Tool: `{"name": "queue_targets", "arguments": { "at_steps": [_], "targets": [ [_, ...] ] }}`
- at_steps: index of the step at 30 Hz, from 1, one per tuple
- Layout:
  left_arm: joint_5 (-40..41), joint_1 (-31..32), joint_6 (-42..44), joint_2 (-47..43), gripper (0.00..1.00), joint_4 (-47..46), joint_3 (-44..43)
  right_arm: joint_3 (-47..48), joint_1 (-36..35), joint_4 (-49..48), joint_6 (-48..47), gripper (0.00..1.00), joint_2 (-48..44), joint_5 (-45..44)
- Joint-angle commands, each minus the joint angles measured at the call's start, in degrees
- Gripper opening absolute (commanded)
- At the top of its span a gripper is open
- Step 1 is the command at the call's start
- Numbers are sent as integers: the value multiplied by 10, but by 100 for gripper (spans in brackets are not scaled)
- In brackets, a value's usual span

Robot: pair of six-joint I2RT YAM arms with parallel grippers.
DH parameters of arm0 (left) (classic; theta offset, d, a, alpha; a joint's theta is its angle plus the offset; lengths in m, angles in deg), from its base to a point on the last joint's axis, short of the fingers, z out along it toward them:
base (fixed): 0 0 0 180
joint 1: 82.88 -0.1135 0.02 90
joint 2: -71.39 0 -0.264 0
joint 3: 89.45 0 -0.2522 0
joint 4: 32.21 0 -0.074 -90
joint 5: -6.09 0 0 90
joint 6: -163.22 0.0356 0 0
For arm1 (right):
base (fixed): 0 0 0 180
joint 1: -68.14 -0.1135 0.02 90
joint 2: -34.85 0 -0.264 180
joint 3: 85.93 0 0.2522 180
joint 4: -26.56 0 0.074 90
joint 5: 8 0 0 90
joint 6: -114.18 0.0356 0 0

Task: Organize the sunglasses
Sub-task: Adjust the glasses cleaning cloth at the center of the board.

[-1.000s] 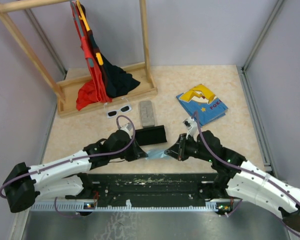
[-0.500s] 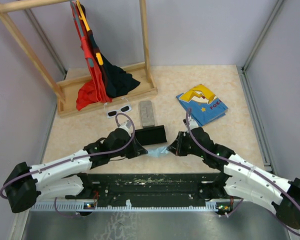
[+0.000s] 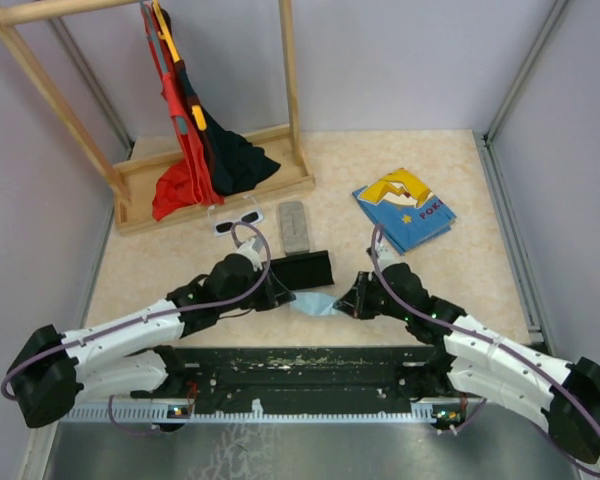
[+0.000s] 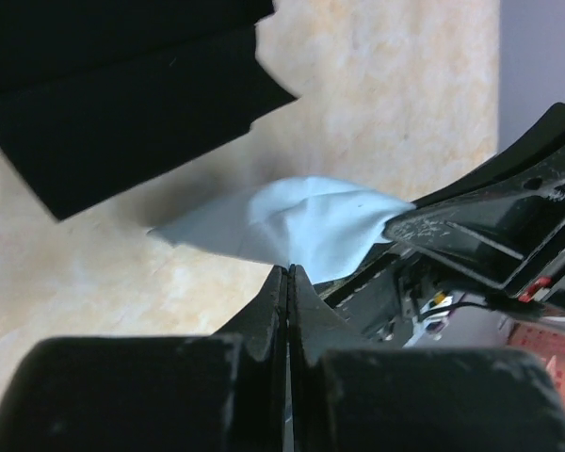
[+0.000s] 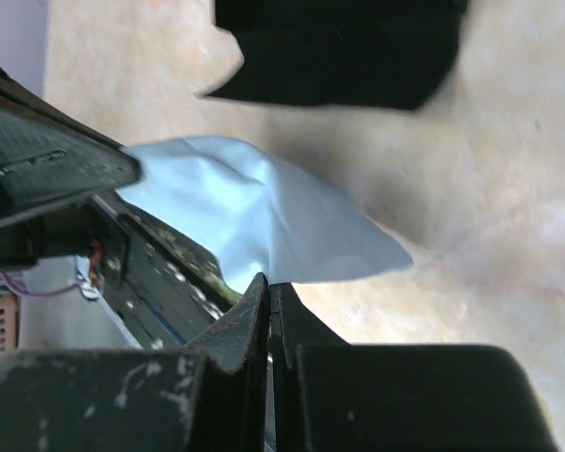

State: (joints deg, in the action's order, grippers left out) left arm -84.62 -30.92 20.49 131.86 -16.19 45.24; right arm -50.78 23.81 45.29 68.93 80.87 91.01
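Note:
The white-framed sunglasses [image 3: 239,221] lie on the table in front of the wooden rack, far from both grippers. The wire-framed pair is out of view. My left gripper [image 3: 285,296] is shut on the left edge of a light-blue cloth [image 3: 315,304], and my right gripper [image 3: 347,303] is shut on its right edge; the cloth hangs between them just in front of a black case [image 3: 302,269]. The left wrist view shows the cloth [image 4: 292,224] pinched at my gripper [image 4: 288,270]; the right wrist view shows the cloth [image 5: 254,215] at my gripper [image 5: 268,282].
A grey oblong case [image 3: 294,226] lies behind the black case. A wooden rack [image 3: 215,190] with red and black clothes stands at the back left. A blue and yellow book [image 3: 404,207] lies at the back right. The black base rail [image 3: 300,365] runs along the near edge.
Both grippers have shifted slightly with the cloth held between them; the right arm has lowered and stretched out, and the cloth now sags a little lower.

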Motion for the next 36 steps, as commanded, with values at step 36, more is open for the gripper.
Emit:
{"name": "queue_targets", "arguments": {
  "at_steps": [36],
  "targets": [
    [60, -18, 66, 26, 1, -23, -62, 149, 37, 18, -30, 0, 75, -65]
  ]
}}
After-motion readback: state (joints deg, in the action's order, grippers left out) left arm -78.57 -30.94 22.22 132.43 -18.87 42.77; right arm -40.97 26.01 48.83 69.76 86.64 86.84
